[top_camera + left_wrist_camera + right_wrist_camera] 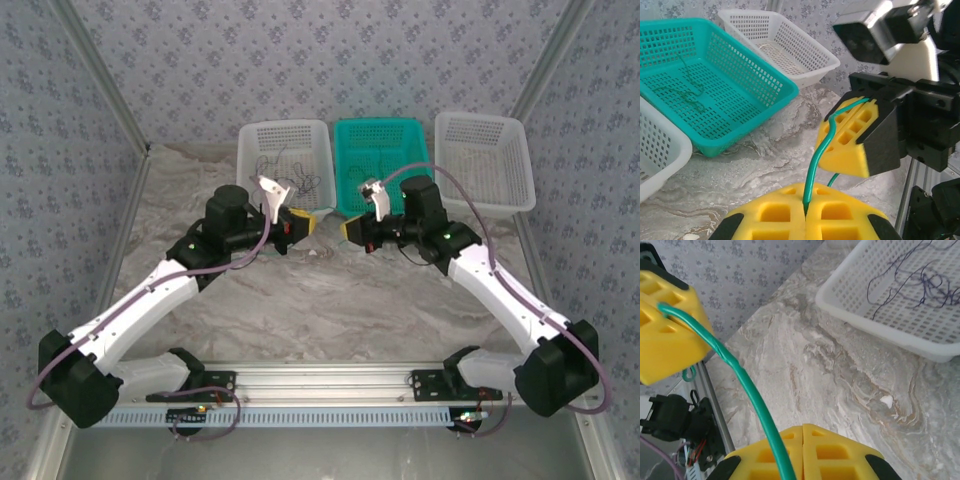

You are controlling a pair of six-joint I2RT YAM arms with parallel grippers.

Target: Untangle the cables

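Surface: a table (pixel 330 300) with a grey-beige marble-pattern top, smooth, with an aluminium rail along its near edge. The enclosure walls (pixel 300 50) carry blue-grey floral wallpaper.

Containers: three perforated plastic baskets stand side by side at the far edge.
- The left white basket (pixel 245 160) holds thin dark wires (pixel 920 280) in loose loops.
- The teal basket (pixel 378 122) in the middle holds thin green wires (pixel 687 92) lying on its floor.
- The right white basket (pixel 520 170) stands just beside the teal one.

Grippers: both face each other above the table centre, just in front of the baskets.
- The left gripper (pixel 806 200) has its yellow ribbed pads pressed together on a green cable (pixel 817 160), which enters the seam between them.
- The right gripper (pixel 802 440) also has its pads closed. The same cable crosses one pad there, and in the left wrist view it runs in at the finger line.

The cable spans the short gap between the two grippers in a gentle curve, clear of the table. It is round and glossy, with a slight kink mid-span.
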